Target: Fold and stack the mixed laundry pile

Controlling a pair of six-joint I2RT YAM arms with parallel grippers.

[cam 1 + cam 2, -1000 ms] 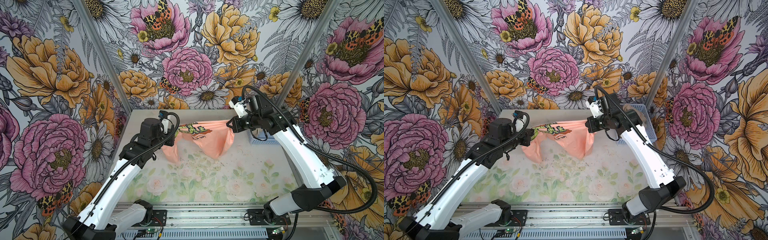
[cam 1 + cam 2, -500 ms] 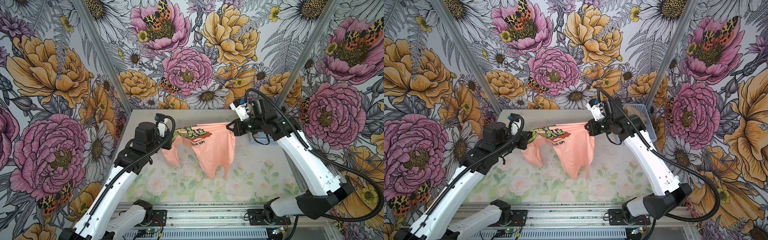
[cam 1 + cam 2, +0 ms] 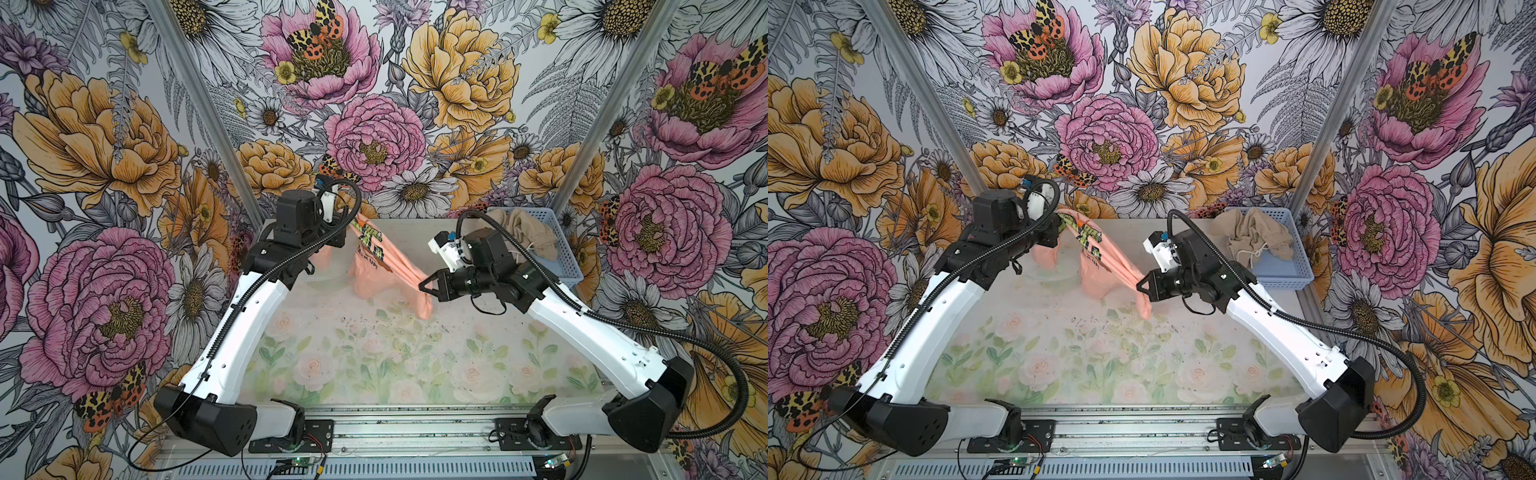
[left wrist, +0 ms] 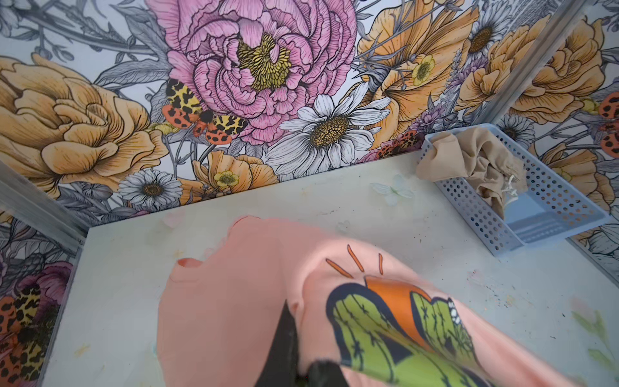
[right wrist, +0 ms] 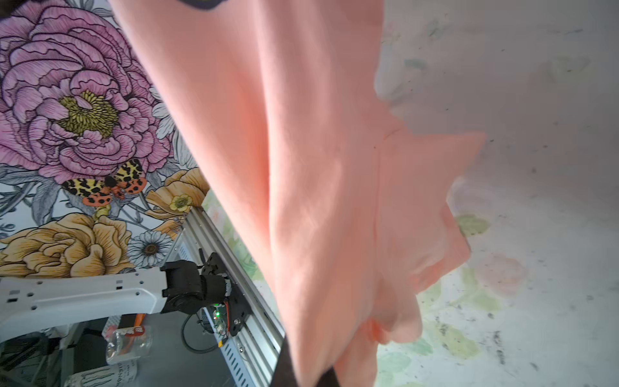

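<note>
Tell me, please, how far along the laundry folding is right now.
Nothing is folded or stacked yet. In hand: the salmon T-shirt is stretched, unfolded, between both arms' shut jaws. Left to do: folding it, then the beige garment, which lies crumpled in the blue basket.

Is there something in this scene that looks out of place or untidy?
Yes. The T-shirt hangs twisted and bunched between the left pincer and the right pincer, not spread flat. The beige garment lies crumpled, spilling over the basket rim. Dark specks dot the table.
</note>
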